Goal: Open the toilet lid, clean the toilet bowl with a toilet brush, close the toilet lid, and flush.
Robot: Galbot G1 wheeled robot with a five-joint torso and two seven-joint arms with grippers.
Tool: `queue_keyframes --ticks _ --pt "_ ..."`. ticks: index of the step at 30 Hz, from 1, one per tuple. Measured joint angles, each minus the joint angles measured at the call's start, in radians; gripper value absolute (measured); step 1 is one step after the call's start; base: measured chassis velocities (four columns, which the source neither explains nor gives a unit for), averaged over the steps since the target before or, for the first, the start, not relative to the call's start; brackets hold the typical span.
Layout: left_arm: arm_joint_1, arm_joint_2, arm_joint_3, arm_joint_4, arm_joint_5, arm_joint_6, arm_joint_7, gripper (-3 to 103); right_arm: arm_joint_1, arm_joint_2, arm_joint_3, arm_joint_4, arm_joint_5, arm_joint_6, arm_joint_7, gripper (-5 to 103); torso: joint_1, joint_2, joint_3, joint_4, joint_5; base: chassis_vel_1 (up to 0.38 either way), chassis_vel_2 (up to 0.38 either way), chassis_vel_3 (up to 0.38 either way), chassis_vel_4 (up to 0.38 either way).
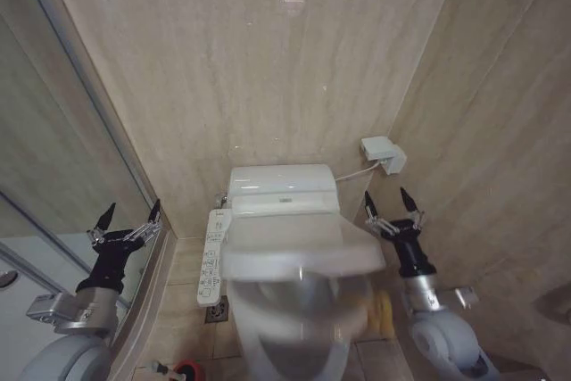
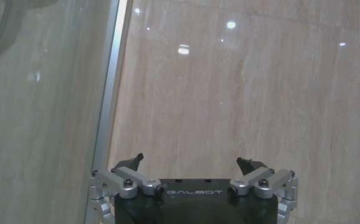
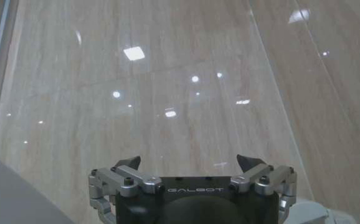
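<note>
The toilet lid (image 1: 303, 245) hovers part-raised over the toilet bowl (image 1: 294, 336). The left hand (image 1: 128, 220) and right hand (image 1: 391, 204) flank it, spread wide, empty. Judged best: settle the lid gently, fully.

White toilet lid (image 1: 303, 245), beige streaked wall tiles (image 1: 250, 69), black-fingered hands

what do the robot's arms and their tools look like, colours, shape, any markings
Both arms look alike: rounded light grey joint shells, then a black wrist section. The left tool and right tool each carry two slim black pointed fingers on silver metal linkages with visible bolts. In the wrist views, the black tool body bears the word GALBOT in pale letters between the linkages.
</note>
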Motion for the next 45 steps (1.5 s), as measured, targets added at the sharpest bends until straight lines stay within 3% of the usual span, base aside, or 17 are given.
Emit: queue_keyframes --ticks 15,21,31,45 --pt "-0.074 0.052 0.044 0.047 -0.028 -0.003 -0.001 100 -0.171 0.131 0.034 0.095 -0.087 0.054 -0.006 100 0.0 0.0 0.0 -0.0005 0.0 0.0 0.0 0.0 0.0" --pt "-0.134 0.089 0.102 0.105 -0.042 -0.016 -0.003 100 -0.204 0.16 0.12 0.106 -0.126 0.059 0.027 100 0.0 0.0 0.0 -0.0004 0.0001 0.0 0.0 0.0 0.0" --pt "-0.174 0.103 0.139 0.102 -0.059 -0.026 0.001 100 -0.219 0.2 0.232 0.166 -0.154 0.044 0.041 100 0.0 0.0 0.0 -0.0001 0.0001 0.0 0.0 0.0 0.0" --pt "-0.304 0.156 0.202 0.27 -0.077 -0.107 0.05 100 -0.263 0.264 0.24 0.273 -0.187 0.049 0.035 100 0.0 0.0 0.0 -0.0004 0.0 0.0 0.0 0.0 0.0"
